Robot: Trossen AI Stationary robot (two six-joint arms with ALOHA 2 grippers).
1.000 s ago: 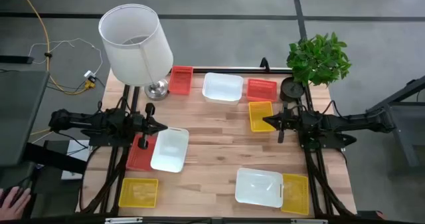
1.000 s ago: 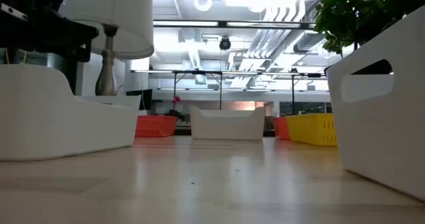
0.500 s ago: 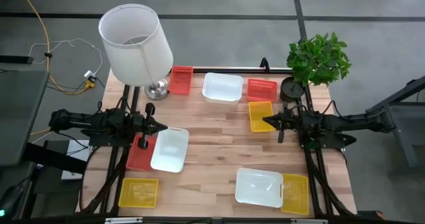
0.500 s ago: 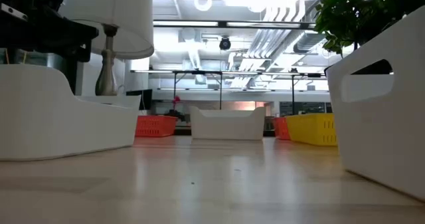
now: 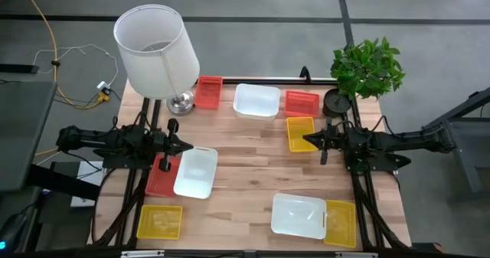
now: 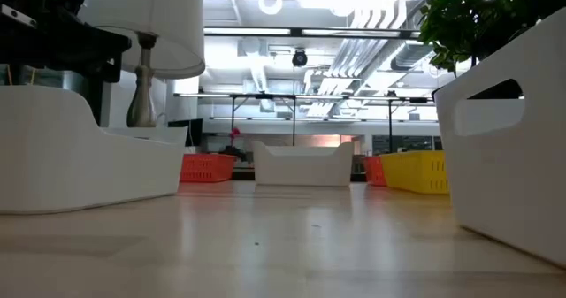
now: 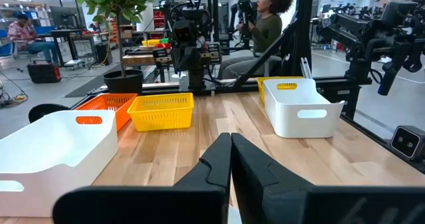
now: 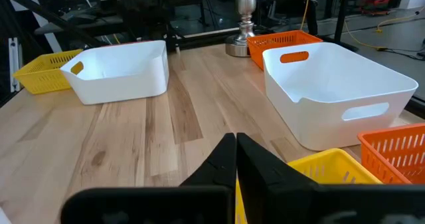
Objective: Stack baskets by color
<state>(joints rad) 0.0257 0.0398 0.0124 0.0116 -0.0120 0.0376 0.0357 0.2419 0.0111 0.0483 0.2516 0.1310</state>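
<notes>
Surface: a light wooden table (image 5: pixel 253 174), planks running across, standing on grey floor. Beyond it the room is an open workshop with ceiling pipes, strip lights, other arm rigs, and a seated person (image 7: pixel 262 24) past the far side.

Left gripper (image 5: pixel 187 146): fingers pressed together, holding nothing, poised at the left edge. Right gripper (image 5: pixel 308 141): likewise closed and empty, at the right edge.

Count of baskets: nine, none sorted by colour.
- Red, three: one red basket (image 5: pixel 159 175) just below the left gripper, partly under a white one; a second (image 5: pixel 208 92) at the far edge beside the lamp base; a third (image 5: pixel 302 102) at the far edge, just beyond the right gripper.
- Yellow, three: one yellow basket (image 5: pixel 300 132) touching distance off the right gripper's tip; one (image 5: pixel 160 221) at the near left corner; one (image 5: pixel 341 222) at the near right corner.
- White, three: one white basket (image 5: pixel 196 171) just beside the left gripper's tip; one (image 5: pixel 256 101) at the far edge, centre; one (image 5: pixel 298 215) near the front, against the right-corner yellow one.

Other items: one lamp with white shade (image 5: pixel 155 50), far left; one potted plant (image 5: pixel 367 68), far right.
</notes>
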